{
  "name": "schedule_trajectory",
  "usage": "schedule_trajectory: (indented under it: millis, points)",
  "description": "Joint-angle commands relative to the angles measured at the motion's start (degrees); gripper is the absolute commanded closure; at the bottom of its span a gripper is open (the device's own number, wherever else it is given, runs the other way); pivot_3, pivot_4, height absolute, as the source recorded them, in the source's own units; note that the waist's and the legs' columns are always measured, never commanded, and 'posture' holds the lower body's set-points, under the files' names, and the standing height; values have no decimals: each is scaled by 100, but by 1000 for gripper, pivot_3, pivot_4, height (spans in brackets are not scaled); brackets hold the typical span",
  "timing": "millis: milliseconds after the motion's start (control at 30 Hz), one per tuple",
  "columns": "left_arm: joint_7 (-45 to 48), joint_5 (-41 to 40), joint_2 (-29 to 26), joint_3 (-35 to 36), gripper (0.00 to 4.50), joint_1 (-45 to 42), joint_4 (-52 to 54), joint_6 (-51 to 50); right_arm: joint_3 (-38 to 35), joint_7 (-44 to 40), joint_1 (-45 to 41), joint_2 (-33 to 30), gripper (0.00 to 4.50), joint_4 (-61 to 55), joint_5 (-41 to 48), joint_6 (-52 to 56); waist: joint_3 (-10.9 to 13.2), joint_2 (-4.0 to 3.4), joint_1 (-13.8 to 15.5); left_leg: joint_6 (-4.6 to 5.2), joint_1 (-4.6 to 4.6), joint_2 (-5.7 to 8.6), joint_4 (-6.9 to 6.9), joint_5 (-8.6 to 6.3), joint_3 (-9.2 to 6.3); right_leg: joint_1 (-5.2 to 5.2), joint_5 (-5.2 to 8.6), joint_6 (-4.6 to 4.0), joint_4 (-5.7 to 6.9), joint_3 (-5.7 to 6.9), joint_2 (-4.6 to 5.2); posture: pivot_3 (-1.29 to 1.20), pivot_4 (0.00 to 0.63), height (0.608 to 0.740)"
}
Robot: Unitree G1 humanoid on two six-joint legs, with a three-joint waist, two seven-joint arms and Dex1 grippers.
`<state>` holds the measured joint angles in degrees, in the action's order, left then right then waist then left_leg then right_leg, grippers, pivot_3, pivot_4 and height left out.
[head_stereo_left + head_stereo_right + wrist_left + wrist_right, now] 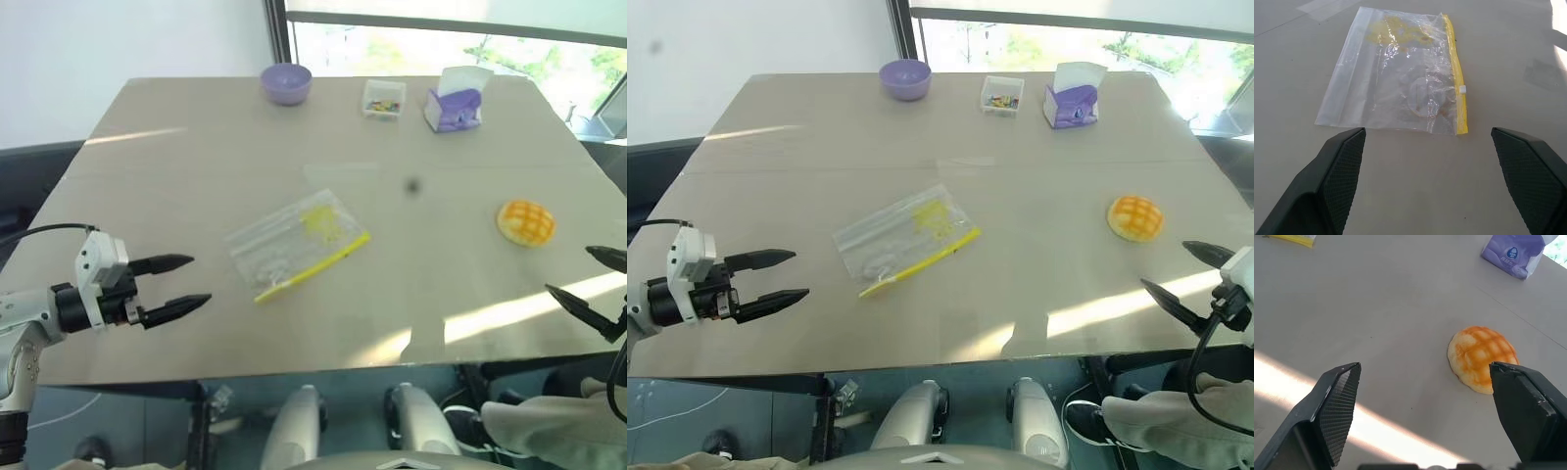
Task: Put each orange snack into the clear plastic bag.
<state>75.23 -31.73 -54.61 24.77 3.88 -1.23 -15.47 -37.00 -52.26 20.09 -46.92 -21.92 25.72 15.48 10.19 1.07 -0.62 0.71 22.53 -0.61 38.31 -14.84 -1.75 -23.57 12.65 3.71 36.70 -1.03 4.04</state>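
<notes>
We see the left pincer (181, 283) hanging over the near left part of the desk (196, 157), its two black fingers spread wide and grasping nothing, pointed toward the clear plastic bag (294, 243). The right pincer (1178, 276) hangs at the near right edge of the desk, likewise spread wide and empty, its fingers aimed at the orange snack (1135, 217). Taking the bag as our landmark: it lies flat near the middle of the desk, turned at a slant, with its yellow seal strip (1456, 83) along the edge nearer the robot and a yellowish print at its far end (a small white slider sits on the strip). The left pincer is near the bag's left end but apart from it. The orange snack, a domed bun with a grid pattern on top, rests on the desk well to the right of the bag, outside it. Far beyond the bag, along the desk's far edge, stand a purple bowl (286, 83), a small clear box (383, 99) of colourful bits and a purple-white tissue box (455, 100).
</notes>
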Motion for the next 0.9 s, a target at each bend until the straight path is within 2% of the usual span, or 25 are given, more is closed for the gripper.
schedule_trajectory:
  millis: [33, 333, 567, 700, 833, 900]
  points:
    - [28, -8, -126, 93, 133, -74, 21, -10, -331, -28, 14, -99, 23, -125, 114, 83, 0, 0, 0, 0, 0, 0, 0, 0, 0, 0, 0, 0, 0, 0, 0, 0, 150, 740]
    - [-240, -193, 95, -99, 133, -553, 184, -429, -136, 138, -126, -1, 23, -357, 239, 307, 0, 0, -8, 0, 0, 0, 1, 0, 0, 0, -2, 0, 1, 0, 0, 0, 150, 740]
    - [-798, -259, 357, -175, 133, -812, 265, -854, 475, 342, -721, 114, 23, -372, 227, 312, 0, 1, -10, 0, -2, 0, 1, 0, -2, 1, -9, 6, 4, 0, -1, 0, 150, 740]
    - [-1540, -284, 154, -228, 133, -604, 564, -2175, 986, 518, -1042, 117, 23, -670, 201, 492, 1, 1, -17, 0, -2, 1, 1, 0, -3, 0, -15, 15, 5, 1, -2, 0, 150, 740]
    - [-1700, -1302, -307, -180, 133, -680, 645, -4723, 1611, 579, -1363, 180, 23, -999, 250, 633, 3, 1, -26, 0, 1, -1, 0, 0, -11, -3, -16, 21, 7, 6, -3, 0, 150, 740]
    - [-1830, -1750, -327, -92, 133, -822, 537, -5700, 1947, 586, -1516, 221, 23, -1177, 205, 619, 3, 1, -18, 0, 1, 0, 0, 0, -12, -4, -7, 34, 8, 8, -3, 0, 150, 740]
